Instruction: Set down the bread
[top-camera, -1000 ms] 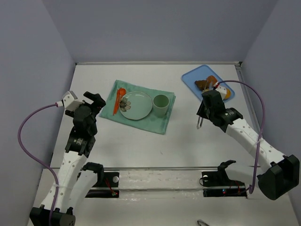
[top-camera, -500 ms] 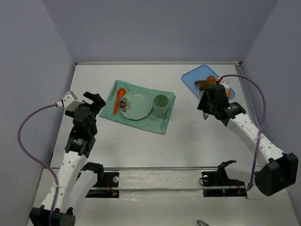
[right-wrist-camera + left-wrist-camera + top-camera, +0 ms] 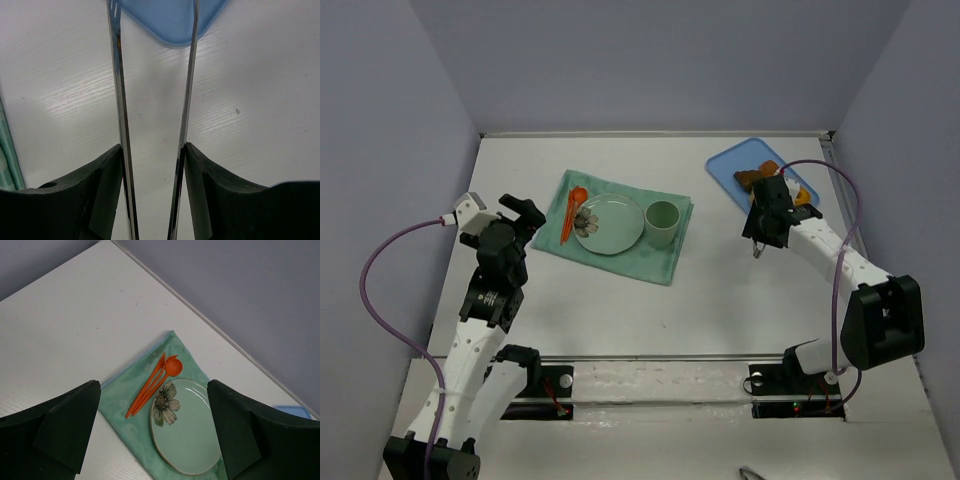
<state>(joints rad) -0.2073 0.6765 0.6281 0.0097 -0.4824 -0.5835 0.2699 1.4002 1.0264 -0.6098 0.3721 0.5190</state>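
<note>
From above, the white worktop (image 3: 620,320) carries a green cloth (image 3: 665,262) left of its middle, toward the far edge. On the cloth lie a green plate (image 3: 618,225) with a flower print, an orange spoon and fork (image 3: 571,212) just left of the plate, and a green cup (image 3: 662,223) upright just right of it. A blue tray (image 3: 732,160) sits in the far right corner and holds a dark brown piece (image 3: 750,178) and an orange piece (image 3: 802,198). The right arm's wrist covers the middle of the tray, and the bread cannot be made out here. The right claw (image 3: 757,248) hangs over bare worktop just beside the tray's near left edge. The left claw (image 3: 525,214) is raised over the left side of the worktop, near the cloth's left edge. In the left wrist view its two dark fingers (image 3: 65,425) stand wide apart with nothing between them. Beyond them lie the cloth, the orange cutlery and the flowered plate. In the right wrist view the two long thin metal arms of a pair of tongs held between the claw's dark fingers (image 3: 120,100) run side by side with a clear gap. A corner of the blue tray shows at their tips and a sliver of green cloth at the left edge. The bread shows in neither wrist view, so where it is cannot be told.
</note>
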